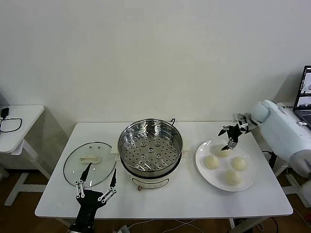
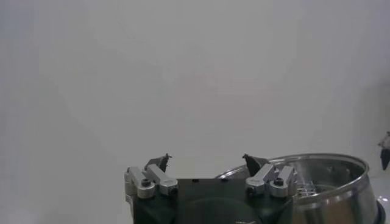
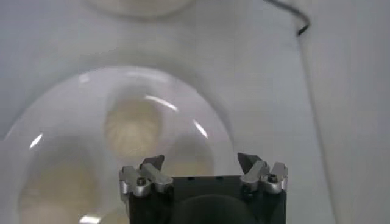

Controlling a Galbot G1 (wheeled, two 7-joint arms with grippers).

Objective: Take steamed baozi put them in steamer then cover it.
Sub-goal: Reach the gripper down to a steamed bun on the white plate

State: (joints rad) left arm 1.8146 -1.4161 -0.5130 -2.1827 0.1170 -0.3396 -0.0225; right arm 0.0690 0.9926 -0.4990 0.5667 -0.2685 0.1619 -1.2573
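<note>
Several cream-white steamed baozi (image 1: pixel 211 162) lie on a white plate (image 1: pixel 200 156) to the right of the steamer (image 1: pixel 150 145), whose shiny perforated basket is empty and uncovered. My right gripper (image 1: pixel 223 141) hangs open just above the plate's far side, over the rearmost bun. In the right wrist view the open right gripper (image 3: pixel 201 162) holds nothing, with a baozi (image 3: pixel 134 125) on the plate (image 3: pixel 73 97) below and ahead of it. My left gripper (image 1: pixel 102 169) stands open at the table's front left, over the near edge of the glass lid (image 1: pixel 73 162). The left wrist view shows the left gripper (image 2: pixel 207 161) empty beside the steamer (image 2: pixel 332 182).
The steamer sits on a cream-white pot base (image 1: pixel 148 183) with a black cord behind it. A small white side table (image 1: pixel 19 124) with a black cable stands at the far left. A laptop (image 1: pixel 305 94) sits at the right edge behind my right arm.
</note>
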